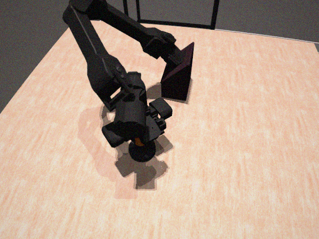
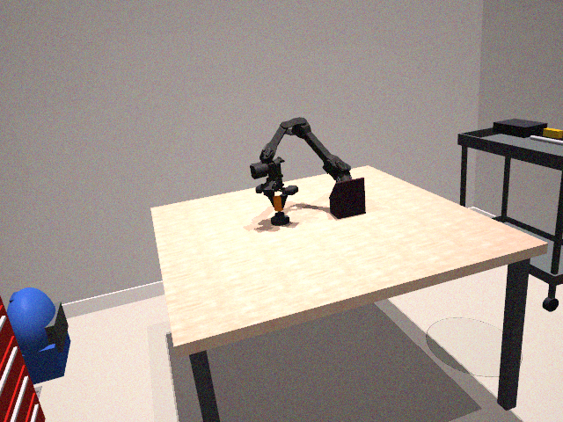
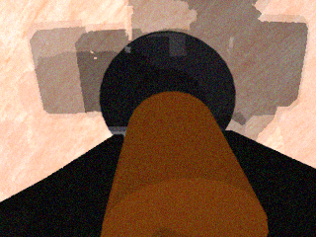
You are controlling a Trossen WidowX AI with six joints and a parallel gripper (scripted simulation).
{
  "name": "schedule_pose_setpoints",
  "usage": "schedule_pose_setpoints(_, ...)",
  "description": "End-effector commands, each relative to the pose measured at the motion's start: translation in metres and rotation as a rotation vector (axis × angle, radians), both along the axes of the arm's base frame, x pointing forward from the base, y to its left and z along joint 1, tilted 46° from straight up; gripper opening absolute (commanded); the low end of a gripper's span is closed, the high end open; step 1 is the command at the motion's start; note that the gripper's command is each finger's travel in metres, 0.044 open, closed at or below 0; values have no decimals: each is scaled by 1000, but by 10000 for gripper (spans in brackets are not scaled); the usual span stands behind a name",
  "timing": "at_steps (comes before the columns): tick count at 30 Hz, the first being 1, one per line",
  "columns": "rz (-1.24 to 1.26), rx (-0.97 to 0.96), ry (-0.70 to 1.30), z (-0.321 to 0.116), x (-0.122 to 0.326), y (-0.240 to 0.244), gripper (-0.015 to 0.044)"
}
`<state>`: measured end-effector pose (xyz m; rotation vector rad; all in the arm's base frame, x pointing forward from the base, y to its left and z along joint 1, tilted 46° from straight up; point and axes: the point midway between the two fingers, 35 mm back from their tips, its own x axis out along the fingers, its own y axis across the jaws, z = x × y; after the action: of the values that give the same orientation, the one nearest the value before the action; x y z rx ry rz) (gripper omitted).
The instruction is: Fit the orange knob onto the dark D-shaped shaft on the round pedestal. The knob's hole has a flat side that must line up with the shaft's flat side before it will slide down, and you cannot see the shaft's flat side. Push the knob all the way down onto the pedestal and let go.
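Observation:
The orange knob is upright between the fingers of my gripper, which is shut on it. The round dark pedestal stands on the table directly below. In the exterior view the knob's lower end is above the pedestal's wide base, with a short dark part between them. In the wrist view the knob overlaps the near part of the pedestal and hides the shaft. Whether the shaft's tip is inside the hole cannot be told. The flat sides are hidden.
The arm's dark base block stands on the wooden table, behind the pedestal in the top view. A dark cart stands beyond the table at the right in the exterior view.

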<state>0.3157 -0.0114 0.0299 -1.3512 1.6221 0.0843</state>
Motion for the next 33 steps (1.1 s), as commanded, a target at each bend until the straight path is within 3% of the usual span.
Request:
schedule_pose_setpoints(1, 2, -1, 1, 0, 1, 0, 0)
schedule_pose_setpoints(8, 8, -2, 7, 3, 2, 3, 0)
schedule_pose_setpoints(16, 148, -23, 149, 3, 4, 2, 0)
schedule_pose_setpoints(33, 148, -23, 150, 1, -1, 1, 0)
